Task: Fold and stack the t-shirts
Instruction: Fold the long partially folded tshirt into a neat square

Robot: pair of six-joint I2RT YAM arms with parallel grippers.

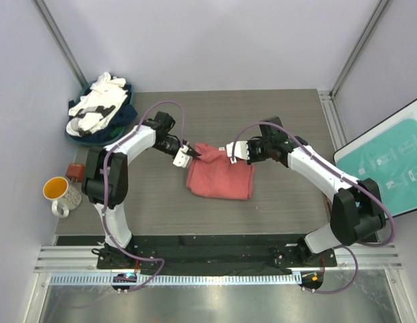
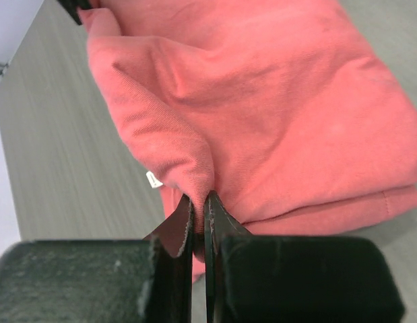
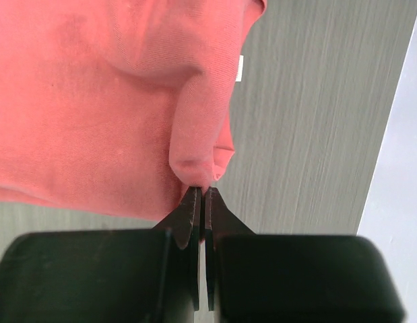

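The coral-red t-shirt [image 1: 220, 178] lies folded in the middle of the table. My left gripper [image 1: 190, 153] is shut on its far left corner, pinching a ridge of the cloth [image 2: 195, 168]. My right gripper [image 1: 230, 153] is shut on its far right corner, pinching a fold of the cloth [image 3: 198, 158]. A small white tag [image 2: 153, 180] shows in both wrist views [image 3: 240, 67]. Both corners are lifted a little. A pile of white and dark navy t-shirts [image 1: 100, 108] sits at the far left.
An orange-lined mug [image 1: 58, 192] stands at the table's left edge, beside a small brown object [image 1: 76, 171]. A teal and white board [image 1: 387, 158] leans at the right. Grey tabletop [image 1: 289, 195] surrounds the shirt.
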